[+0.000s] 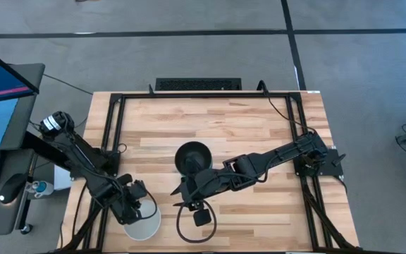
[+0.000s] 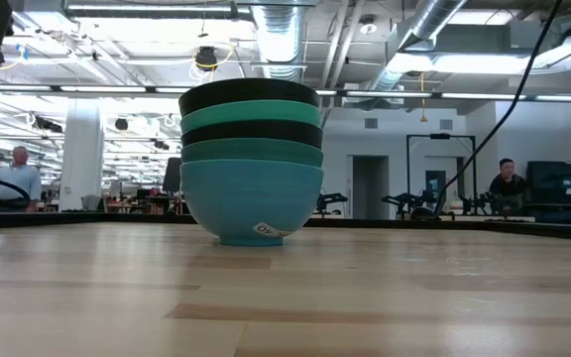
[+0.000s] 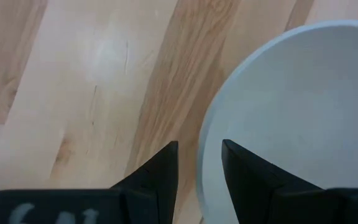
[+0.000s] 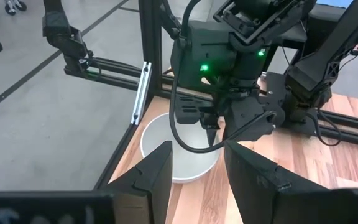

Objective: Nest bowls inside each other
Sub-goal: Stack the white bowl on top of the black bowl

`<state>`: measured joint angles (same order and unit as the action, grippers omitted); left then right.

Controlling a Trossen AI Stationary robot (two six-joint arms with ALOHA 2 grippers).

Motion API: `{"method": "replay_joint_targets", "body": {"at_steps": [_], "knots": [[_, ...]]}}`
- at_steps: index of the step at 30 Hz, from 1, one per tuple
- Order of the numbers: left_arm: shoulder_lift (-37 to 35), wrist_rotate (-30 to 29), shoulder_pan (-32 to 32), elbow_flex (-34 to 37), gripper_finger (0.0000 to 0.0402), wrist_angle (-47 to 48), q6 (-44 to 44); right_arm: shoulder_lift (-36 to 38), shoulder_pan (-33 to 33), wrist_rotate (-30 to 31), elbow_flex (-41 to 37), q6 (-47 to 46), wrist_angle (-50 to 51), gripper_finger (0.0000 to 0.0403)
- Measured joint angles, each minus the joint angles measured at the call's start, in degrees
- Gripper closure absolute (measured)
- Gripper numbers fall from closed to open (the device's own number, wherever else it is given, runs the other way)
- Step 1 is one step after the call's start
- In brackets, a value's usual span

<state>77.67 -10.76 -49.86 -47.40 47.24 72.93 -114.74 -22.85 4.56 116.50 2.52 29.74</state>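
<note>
Five bowls [image 2: 252, 164] already sit nested mid-bench; only the white bowl [image 1: 144, 222], at seven o'clock, remains, its rim between the left pincer's [image 3: 199, 163] slightly parted fingers, while the right pincer [image 4: 196, 165] hangs apart, empty.

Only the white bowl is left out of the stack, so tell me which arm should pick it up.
Left. The left gripper already sits at the white bowl, its fingers straddling the rim. The right gripper hovers empty beside the stack.
</note>
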Motion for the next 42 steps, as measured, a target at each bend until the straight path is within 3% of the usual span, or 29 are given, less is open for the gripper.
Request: {"method": "replay_joint_targets", "body": {"at_steps": [4,10,30,42], "knots": [[0.0,0.0,0.8,0.0,0.0308,0.0,-1.3,0.0,0.0,0.0,0.0,0.0,0.0,0.0233],[0.0,-0.1,2.6,0.0,0.0392,-0.1,-3.4,0.0,0.0,0.0,0.0,0.0,0.0,0.0233],[-0.9,0.0,9.8,-2.2,0.0401,-0.7,-8.6,0.0,-1.9,3.2,0.0,-2.2,3.9,0.0233],[-15.8,-6.6,16.8,-5.9,0.0401,0.7,-11.8,2.4,-2.4,2.7,0.0,-0.8,7.5,0.0233]]}}
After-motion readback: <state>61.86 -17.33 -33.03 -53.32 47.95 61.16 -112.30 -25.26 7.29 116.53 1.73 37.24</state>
